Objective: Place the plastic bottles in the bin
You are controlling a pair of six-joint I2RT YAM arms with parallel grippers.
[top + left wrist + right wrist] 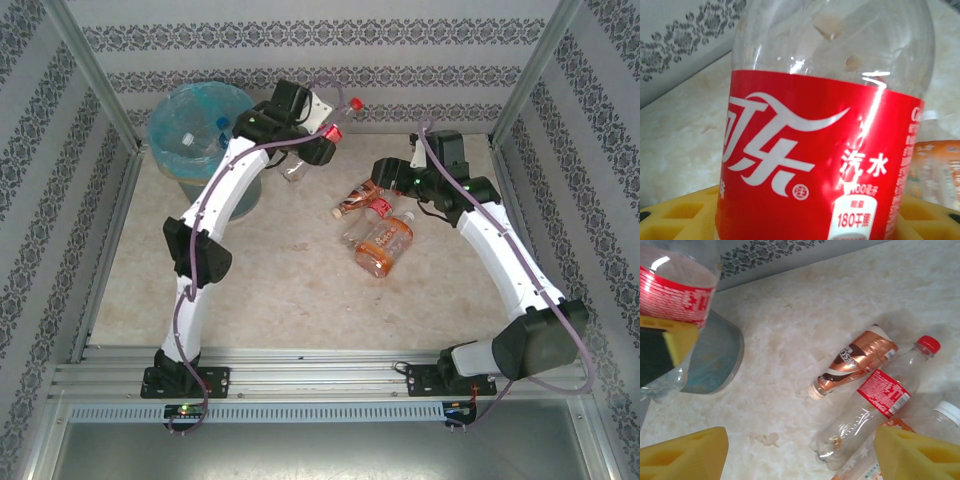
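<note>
My left gripper (318,142) is shut on a clear bottle with a red-and-white label (815,160). It holds the bottle tilted in the air just right of the bin (172,108), red cap (354,102) pointing up and right. The blue-lined bin has a clear blue-capped bottle (203,140) inside. My right gripper (800,455) is open above the table, its yellow pads (685,457) wide apart. Below it lie a copper-labelled bottle (860,357), a clear red-capped bottle (875,400) and an orange-labelled, white-capped bottle (940,420).
The three lying bottles cluster at mid-table (375,225), right of centre. Patterned walls and metal posts (90,70) enclose the table on three sides. The bin stands in the back left corner, its wall (715,357) in the right wrist view.
</note>
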